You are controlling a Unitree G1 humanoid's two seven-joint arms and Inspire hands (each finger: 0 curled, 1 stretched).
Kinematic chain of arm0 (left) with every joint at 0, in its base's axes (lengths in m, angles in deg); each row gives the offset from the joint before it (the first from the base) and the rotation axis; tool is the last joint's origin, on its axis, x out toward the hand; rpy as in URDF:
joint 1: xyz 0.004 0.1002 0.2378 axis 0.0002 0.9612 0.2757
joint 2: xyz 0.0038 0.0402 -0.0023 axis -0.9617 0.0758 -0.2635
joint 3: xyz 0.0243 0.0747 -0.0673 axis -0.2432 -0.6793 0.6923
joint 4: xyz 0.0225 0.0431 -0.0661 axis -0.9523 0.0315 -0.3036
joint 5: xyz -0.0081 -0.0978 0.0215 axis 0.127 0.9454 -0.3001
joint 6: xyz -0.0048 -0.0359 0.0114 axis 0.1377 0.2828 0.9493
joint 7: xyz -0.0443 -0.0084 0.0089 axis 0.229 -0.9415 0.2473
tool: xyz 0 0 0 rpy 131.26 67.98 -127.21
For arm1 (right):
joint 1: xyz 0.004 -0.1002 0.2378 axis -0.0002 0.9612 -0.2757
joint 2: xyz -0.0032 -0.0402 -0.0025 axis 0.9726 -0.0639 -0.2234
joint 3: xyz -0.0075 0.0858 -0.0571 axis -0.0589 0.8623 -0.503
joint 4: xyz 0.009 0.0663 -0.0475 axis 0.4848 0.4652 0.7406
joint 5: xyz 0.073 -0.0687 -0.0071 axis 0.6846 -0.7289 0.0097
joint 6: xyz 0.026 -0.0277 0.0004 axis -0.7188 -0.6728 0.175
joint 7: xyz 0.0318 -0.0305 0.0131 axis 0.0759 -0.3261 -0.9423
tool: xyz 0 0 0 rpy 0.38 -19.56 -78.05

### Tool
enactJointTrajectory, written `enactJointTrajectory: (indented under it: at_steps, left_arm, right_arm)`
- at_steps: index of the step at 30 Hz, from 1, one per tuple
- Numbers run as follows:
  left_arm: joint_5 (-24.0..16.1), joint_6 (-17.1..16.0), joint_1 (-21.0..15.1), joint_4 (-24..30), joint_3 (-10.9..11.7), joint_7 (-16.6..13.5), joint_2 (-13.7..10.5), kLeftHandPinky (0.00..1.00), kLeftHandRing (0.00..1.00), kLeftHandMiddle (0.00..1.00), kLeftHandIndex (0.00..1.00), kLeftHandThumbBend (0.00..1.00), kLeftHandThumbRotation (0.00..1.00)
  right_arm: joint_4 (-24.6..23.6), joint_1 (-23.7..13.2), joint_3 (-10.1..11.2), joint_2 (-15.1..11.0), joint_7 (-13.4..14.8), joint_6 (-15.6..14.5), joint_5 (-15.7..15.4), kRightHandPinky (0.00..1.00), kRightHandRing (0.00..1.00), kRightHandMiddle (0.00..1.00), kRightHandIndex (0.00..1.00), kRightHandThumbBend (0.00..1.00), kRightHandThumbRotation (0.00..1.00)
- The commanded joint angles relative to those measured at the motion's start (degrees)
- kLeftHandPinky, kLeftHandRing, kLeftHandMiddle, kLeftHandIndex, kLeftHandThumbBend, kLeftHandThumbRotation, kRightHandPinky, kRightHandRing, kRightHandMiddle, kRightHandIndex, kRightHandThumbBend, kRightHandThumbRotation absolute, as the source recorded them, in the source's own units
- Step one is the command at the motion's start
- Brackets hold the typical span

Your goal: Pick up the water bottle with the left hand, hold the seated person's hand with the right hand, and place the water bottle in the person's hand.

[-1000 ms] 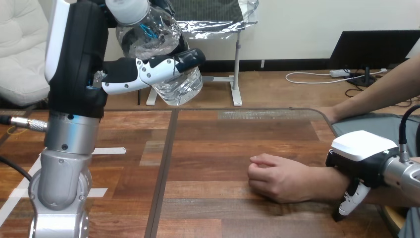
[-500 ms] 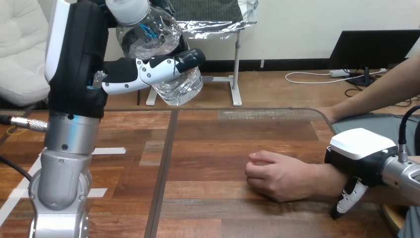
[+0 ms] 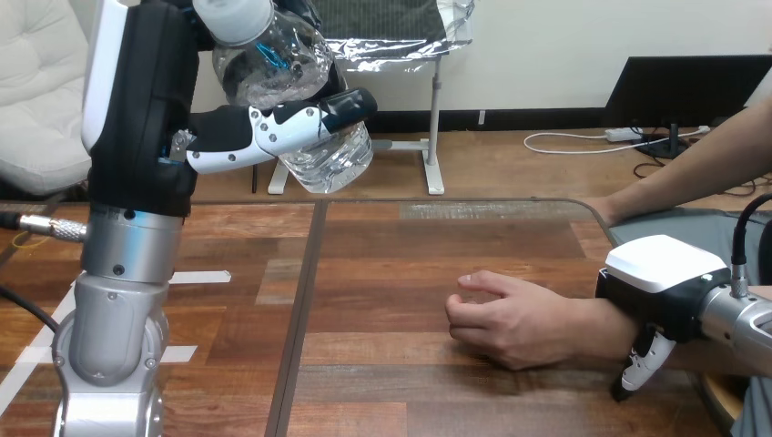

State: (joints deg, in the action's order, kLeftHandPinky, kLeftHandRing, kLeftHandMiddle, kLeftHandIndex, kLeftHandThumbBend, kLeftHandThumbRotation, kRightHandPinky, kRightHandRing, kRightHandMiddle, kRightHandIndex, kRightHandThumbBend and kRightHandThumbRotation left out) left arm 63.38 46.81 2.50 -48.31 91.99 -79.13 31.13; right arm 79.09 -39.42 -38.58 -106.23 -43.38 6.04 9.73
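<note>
Bottle (image 3: pixel 278 68) hangs tilted in the air over the table's (image 3: pixel 410 246) far left part. Its white cap (image 3: pixel 232 16) leans left and is cut off by the view's top edge. The left hand (image 3: pixel 155 109) has it in a firm grasp, with one finger (image 3: pixel 291 123) wrapped across the clear body so that a band of the bottle is covered. The rest of that grasp is behind the bottle and hard to make out.

The left forearm (image 3: pixel 118 300) rises from the near left corner and blocks the table behind it, along with part of the white tape (image 3: pixel 196 276) stuck there.

Toward the right edge, the person's hand (image 3: pixel 510 319) rests on the table in a loose fist, knuckles to the left. The right hand (image 3: pixel 660 264) lies over the wrist (image 3: pixel 592 328), its white back turned up and covering the contact. I cannot tell whether it grips the wrist or merely sits on it.

The bottle and the person's hand are well apart, with bare table between them. At the far right corner a second arm (image 3: pixel 692 173) of the person reaches down to the table's edge.
</note>
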Motion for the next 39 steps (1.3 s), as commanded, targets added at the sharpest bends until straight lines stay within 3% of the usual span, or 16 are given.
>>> enactJointTrajectory:
  at_steps: [1, 24, 39]
  left_arm:
    - [1.0, -1.0, -2.0, 0.6, 0.8, -0.6, 0.1, 0.22, 0.29, 0.35, 0.37, 0.6, 0.0]
    - [0.5, -1.1, -2.1, 0.4, 0.4, -0.7, 0.4, 0.23, 0.29, 0.35, 0.37, 0.61, 0.0]
    - [0.4, -1.2, -2.2, 0.2, 0.4, -0.8, 0.6, 0.23, 0.29, 0.35, 0.37, 0.59, 0.0]
  right_arm:
    - [2.0, -0.9, -1.0, 3.2, 0.4, -0.7, 1.0, 0.02, 0.08, 0.16, 0.21, 0.83, 0.16]
    - [2.3, -1.0, 1.4, 2.7, -0.2, -0.4, 5.7, 0.05, 0.11, 0.19, 0.24, 0.82, 0.11]
    - [1.7, -1.2, 2.6, 1.9, -2.0, -0.6, 9.0, 0.16, 0.22, 0.3, 0.34, 0.85, 0.15]
